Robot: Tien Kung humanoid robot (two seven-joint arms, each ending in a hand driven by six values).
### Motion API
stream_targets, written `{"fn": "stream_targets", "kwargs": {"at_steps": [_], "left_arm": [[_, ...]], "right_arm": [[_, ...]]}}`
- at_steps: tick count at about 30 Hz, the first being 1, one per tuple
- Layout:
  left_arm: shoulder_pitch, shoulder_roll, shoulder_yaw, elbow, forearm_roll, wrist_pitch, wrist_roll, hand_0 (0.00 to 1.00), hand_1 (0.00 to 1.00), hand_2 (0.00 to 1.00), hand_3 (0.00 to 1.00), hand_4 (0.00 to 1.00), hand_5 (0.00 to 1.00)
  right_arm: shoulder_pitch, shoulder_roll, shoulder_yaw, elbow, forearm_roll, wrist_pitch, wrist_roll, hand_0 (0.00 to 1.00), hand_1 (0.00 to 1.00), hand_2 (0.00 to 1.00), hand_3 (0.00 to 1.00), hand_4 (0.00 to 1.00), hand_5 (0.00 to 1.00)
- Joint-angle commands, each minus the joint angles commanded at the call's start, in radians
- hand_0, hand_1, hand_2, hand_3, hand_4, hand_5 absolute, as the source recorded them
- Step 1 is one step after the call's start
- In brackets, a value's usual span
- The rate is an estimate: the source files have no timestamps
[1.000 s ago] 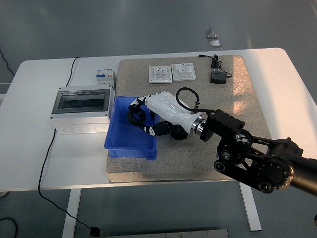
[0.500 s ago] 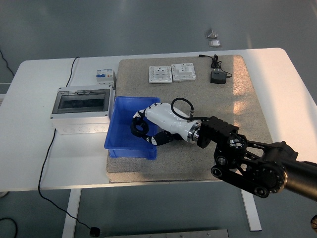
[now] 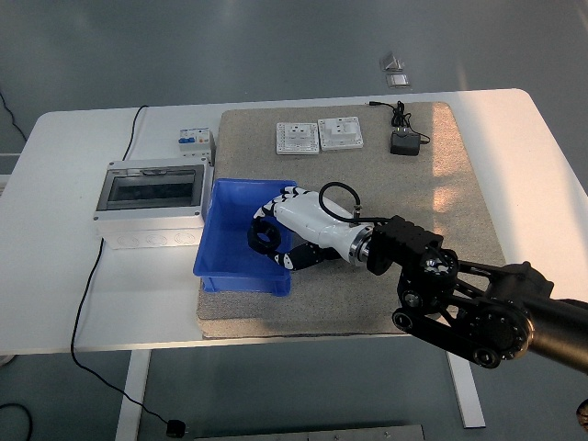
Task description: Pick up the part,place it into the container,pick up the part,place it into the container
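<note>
Seen from the head camera, the right hand (image 3: 280, 241) is held over the right side of the blue container (image 3: 230, 241), having been drawn slightly back toward the robot and lowered over the last second; a release into the bin is judged to be near. The fingers (image 3: 266, 237) are curled around a dark object, taken to be the part (image 3: 262, 241), though its shape cannot be made out. Two white switch plates (image 3: 318, 136) and a black adapter (image 3: 404, 142) are left on the mat beyond.
</note>
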Motion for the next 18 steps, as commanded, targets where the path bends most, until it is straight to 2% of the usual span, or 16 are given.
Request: {"fn": "stream_targets", "kwargs": {"at_steps": [4,5,10,11,16,17,18], "left_arm": [[0.000,0.001,-0.002,0.000,0.003,0.000,0.003,0.717,0.707,0.712,0.770,0.799,0.762],[0.000,0.001,-0.003,0.000,0.005,-0.001,0.004,0.717,0.707,0.711,0.770,0.799,0.759],[0.000,0.001,-0.017,0.000,0.018,-0.005,0.005,0.717,0.707,0.711,0.770,0.799,0.759],[0.000,0.001,-0.022,0.000,0.022,-0.007,0.006,0.718,0.707,0.711,0.770,0.799,0.758],[0.000,0.001,-0.033,0.000,0.033,-0.011,0.009,0.718,0.707,0.711,0.770,0.799,0.758],[0.000,0.001,-0.034,0.000,0.033,-0.011,0.010,0.719,0.707,0.711,0.771,0.798,0.758],[0.000,0.001,-0.034,0.000,0.034,-0.011,0.011,0.719,0.707,0.711,0.771,0.798,0.758]], "right_arm": [[-0.001,-0.001,0.003,0.000,0.000,0.005,-0.008,0.998,0.891,0.835,0.764,0.565,0.225],[-0.001,-0.001,0.003,0.000,0.001,0.006,-0.008,0.998,0.962,0.899,0.842,0.586,0.239],[-0.002,-0.002,0.008,-0.001,0.008,0.007,-0.011,0.998,0.962,0.899,0.842,0.586,0.239],[-0.002,-0.003,0.008,-0.001,0.008,0.009,-0.014,0.998,0.998,0.928,0.894,0.608,0.247],[0.002,-0.003,0.003,-0.001,0.009,0.019,-0.025,0.998,0.998,0.928,0.894,0.608,0.247],[0.002,-0.003,0.002,-0.001,0.009,0.021,-0.025,0.998,0.998,0.943,0.919,0.640,0.310],[0.003,-0.002,0.001,-0.002,0.012,0.023,-0.027,0.998,0.998,0.943,0.919,0.640,0.310]]}}
